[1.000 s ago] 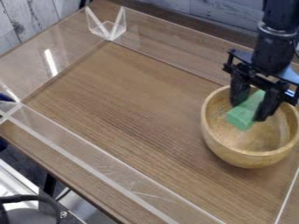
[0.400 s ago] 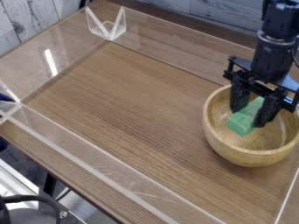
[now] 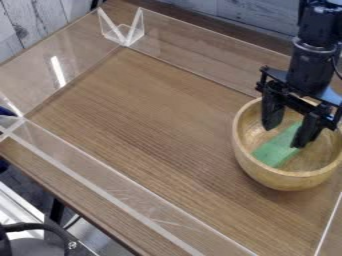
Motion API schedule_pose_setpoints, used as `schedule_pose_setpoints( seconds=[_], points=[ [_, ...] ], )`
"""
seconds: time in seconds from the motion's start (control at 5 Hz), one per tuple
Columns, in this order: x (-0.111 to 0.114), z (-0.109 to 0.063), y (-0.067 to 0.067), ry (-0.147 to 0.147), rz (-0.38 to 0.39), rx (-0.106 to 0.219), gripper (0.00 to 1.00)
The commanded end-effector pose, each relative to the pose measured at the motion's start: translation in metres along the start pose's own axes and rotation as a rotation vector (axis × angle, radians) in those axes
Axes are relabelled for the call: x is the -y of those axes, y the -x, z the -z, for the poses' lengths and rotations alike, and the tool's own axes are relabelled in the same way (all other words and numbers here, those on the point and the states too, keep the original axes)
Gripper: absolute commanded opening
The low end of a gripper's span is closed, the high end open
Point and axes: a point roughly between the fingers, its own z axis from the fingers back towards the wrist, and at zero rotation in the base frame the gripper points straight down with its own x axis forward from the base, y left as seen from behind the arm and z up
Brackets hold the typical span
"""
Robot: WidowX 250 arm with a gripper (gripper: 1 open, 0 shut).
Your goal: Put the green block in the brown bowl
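The green block lies inside the brown bowl, resting on the bowl's floor near its middle. The bowl sits at the right side of the wooden table. My gripper hangs straight down over the bowl, just above the block. Its two black fingers stand spread apart and open, with nothing between them. The block is free of the fingers.
A low clear acrylic wall runs around the wooden tabletop. A clear bracket stands at the far left corner. The table's right edge lies close to the bowl's right side.
The fingers have spread apart and let go of the green block. The block has dropped from between them onto the bowl's floor.
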Motion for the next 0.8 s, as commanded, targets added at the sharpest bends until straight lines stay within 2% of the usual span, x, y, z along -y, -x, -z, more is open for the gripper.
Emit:
schedule_pose_setpoints(
  seconds=[0.0, 0.2, 0.4, 0.6],
  points=[
    [0.0, -0.028, -0.008, -0.008, 0.007, 0.087, 0.0],
    [-0.001, -0.026, -0.009, -0.022, 0.012, 0.07, 0.0],
    [-0.004, -0.036, -0.008, 0.008, -0.006, 0.056, 1.0],
    [-0.007, -0.05, -0.006, 0.04, -0.032, 0.045, 1.0]
  ],
)
